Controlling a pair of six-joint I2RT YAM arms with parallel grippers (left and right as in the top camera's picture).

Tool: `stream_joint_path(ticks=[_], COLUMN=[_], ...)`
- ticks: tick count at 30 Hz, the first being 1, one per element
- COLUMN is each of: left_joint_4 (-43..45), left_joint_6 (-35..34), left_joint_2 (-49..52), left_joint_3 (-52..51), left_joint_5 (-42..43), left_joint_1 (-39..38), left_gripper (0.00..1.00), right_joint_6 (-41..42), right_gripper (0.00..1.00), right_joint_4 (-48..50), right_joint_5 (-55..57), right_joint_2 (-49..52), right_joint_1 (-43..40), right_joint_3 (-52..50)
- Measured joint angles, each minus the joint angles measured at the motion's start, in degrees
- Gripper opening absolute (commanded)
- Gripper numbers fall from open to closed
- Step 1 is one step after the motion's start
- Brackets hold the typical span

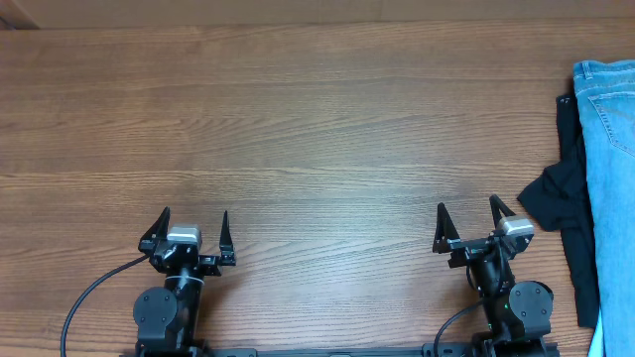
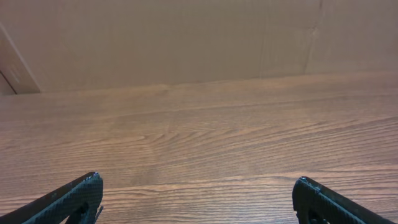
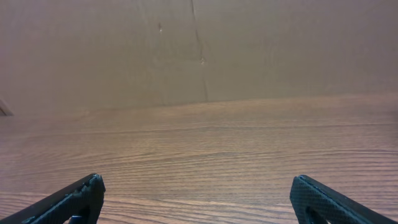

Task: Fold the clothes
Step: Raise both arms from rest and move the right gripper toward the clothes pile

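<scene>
The light-blue denim jeans [image 1: 610, 169] lie at the far right edge of the table in the overhead view, waistband toward the back, partly cut off by the frame. My left gripper [image 1: 194, 220] is open and empty near the front left of the table, far from the jeans. My right gripper [image 1: 467, 212] is open and empty near the front right, a short way left of the jeans. In the left wrist view [image 2: 198, 184] and the right wrist view [image 3: 198, 184] only bare wood shows between the spread fingers.
A black garment [image 1: 561, 198] lies under and beside the left edge of the jeans. The wooden table [image 1: 298, 129] spreads across the overhead view. A plain brown wall [image 2: 186, 37] stands behind the table's far edge.
</scene>
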Motion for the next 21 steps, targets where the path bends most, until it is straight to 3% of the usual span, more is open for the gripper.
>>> stream_joint_path(ticks=[21], left_joint_4=[0.02], left_joint_6=[-0.04], left_joint_2=[0.00], left_joint_3=[0.00], left_joint_5=[1.99], left_joint_1=[0.00], left_gripper=[1.00], right_joint_6=[-0.04], right_gripper=[1.00], right_joint_4=[0.00], right_joint_5=[-0.02], right_joint_2=[0.00], right_joint_1=[0.00], right_joint_3=[0.00])
